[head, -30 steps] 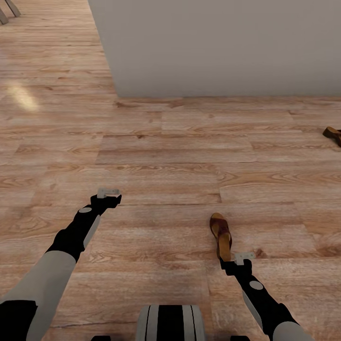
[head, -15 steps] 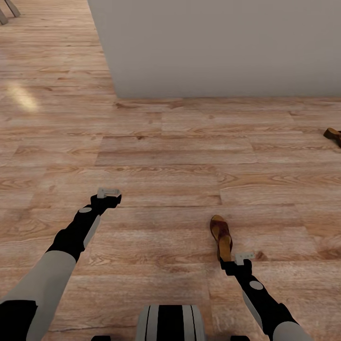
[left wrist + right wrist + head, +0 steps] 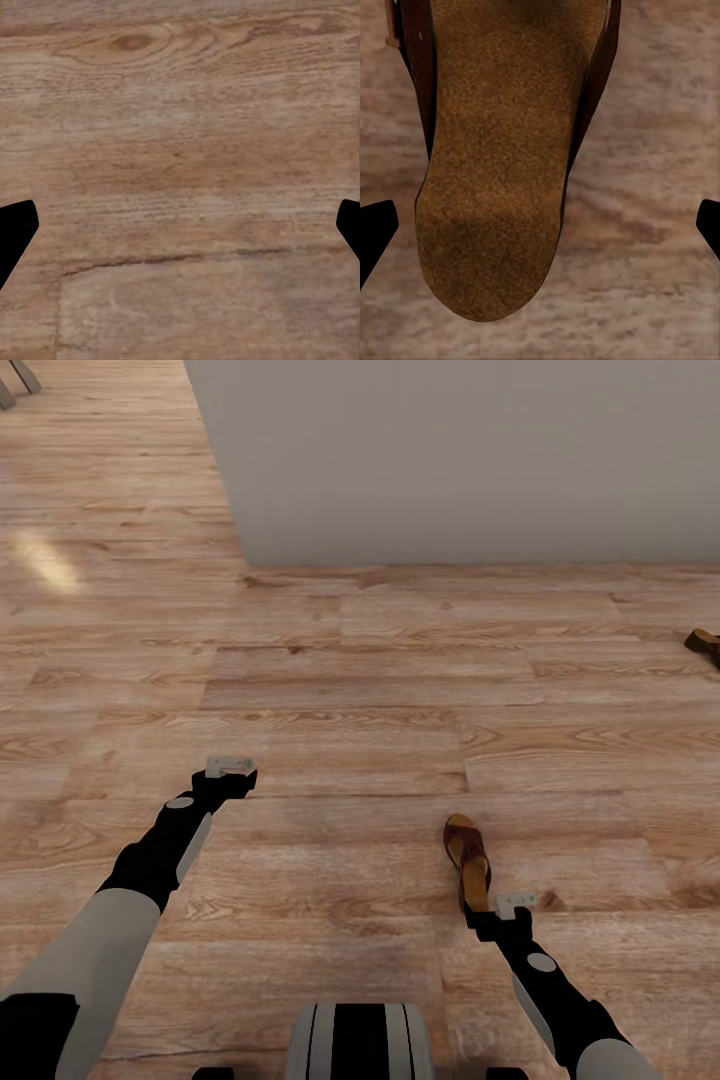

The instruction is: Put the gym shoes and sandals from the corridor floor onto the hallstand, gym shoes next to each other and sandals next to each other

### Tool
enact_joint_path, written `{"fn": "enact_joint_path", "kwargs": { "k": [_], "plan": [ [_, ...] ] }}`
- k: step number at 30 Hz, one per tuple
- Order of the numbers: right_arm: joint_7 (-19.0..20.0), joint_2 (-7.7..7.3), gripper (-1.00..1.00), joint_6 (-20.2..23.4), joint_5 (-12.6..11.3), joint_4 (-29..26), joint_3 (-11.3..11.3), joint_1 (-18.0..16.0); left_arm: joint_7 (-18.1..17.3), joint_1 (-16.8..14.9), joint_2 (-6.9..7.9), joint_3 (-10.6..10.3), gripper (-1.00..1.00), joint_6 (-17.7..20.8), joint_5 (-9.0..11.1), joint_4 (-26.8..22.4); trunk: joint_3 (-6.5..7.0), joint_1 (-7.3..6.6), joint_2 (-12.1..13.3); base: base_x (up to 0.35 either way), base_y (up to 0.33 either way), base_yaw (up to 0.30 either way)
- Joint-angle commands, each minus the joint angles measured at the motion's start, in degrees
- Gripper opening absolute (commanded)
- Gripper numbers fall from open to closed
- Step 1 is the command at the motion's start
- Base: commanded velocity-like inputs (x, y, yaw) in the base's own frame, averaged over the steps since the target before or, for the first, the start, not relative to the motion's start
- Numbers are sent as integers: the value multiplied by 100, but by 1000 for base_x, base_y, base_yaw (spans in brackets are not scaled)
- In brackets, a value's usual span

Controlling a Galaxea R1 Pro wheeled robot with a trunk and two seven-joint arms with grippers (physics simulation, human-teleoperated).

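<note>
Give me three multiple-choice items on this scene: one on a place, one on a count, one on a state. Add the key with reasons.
1. Where is the near sandal?
A. On the floor just ahead of the right gripper
B. Under the left gripper
C. Against the wall

2. How many sandals show in the head view?
A. One
B. Two
C. Four

3. What state are the right fingers in?
A. Shut on the sandal
B. Spread wide, holding nothing
C. Shut, empty

Key: 1 A, the sandal's heel lies right before that gripper. 2 B, a far sandal lies at the right edge. 3 B, the wrist view shows fingers apart at both edges.

sandal [image 3: 467, 860] on floor [image 3: 350, 680], wall [image 3: 450, 450] behind
</note>
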Motion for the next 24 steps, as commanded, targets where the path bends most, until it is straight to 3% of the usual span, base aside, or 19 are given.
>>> {"fn": "enact_joint_path", "kwargs": {
  "k": [1,15,24],
  "plan": [
    [-1,-5,100,-15,13,3,15,-2,-3,-1,5,-13,100,32,21,-9,-11,-1,-1,0,0,0],
    [2,-7,100,-15,13,3,14,-2,-6,-2,5,-7,100,32,21,-9,-437,35,-20,0,0,0],
    [-2,-7,100,-15,12,3,17,-2,-6,4,12,-5,100,32,21,-9,-456,35,-20,0,0,0]
  ]
}}
